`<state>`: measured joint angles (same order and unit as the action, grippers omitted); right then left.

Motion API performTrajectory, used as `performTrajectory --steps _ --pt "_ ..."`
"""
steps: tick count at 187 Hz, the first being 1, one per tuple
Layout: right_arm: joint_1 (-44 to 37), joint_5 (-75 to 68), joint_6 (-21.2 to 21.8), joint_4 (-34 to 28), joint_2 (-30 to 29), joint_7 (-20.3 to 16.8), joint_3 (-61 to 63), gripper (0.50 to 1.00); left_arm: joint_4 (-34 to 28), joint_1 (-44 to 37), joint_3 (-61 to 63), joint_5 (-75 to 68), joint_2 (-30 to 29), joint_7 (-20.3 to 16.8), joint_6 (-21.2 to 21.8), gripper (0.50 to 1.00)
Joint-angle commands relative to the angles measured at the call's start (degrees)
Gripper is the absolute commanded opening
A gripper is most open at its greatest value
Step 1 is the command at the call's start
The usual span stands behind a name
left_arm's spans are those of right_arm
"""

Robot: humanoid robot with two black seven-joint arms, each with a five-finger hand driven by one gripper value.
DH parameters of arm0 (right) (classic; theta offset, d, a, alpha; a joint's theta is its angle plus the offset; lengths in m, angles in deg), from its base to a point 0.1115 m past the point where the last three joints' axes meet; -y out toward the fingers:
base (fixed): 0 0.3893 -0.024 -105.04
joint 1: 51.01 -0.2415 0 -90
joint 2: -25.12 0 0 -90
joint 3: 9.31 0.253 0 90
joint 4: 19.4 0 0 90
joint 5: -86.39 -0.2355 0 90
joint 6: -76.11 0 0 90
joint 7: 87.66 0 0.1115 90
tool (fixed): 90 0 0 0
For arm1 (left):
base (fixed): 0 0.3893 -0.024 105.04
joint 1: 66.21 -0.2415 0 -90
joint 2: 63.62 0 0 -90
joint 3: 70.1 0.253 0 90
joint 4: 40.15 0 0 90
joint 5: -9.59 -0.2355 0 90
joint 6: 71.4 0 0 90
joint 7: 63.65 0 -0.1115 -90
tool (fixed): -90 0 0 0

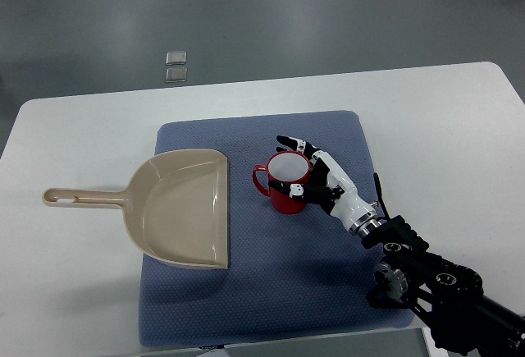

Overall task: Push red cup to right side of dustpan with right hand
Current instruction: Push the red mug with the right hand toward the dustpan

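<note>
One red cup [283, 185], white inside, handle left.

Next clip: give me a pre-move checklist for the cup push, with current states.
1. Cup upright on the mat: ok.
2. Right hand against the cup's right side: ok.
3. Lower fingers across the cup's near side: ok; firm contact: cannot tell.
4. Cup already right of the dustpan, with a gap: ok.
5. Handle points toward the dustpan, not touching: ok.
6. Left hand out of the way: not in view.
</note>
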<state>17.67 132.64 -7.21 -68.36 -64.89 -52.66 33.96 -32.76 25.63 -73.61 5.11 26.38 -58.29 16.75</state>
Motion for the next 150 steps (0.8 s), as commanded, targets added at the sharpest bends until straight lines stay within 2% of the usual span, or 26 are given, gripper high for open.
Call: performTrajectory --steps 1,150 --pt "-0.03 0.07 0.00 0.01 0.00 0.00 -0.11 0.928 0.00 0.00 0.00 0.00 0.00 0.01 0.00 1.000" --pt "0.23 5.34 -0.97 0.10 0.00 0.00 -0.64 0.928 0.00 0.00 0.00 0.00 0.00 0.01 0.00 1.000"
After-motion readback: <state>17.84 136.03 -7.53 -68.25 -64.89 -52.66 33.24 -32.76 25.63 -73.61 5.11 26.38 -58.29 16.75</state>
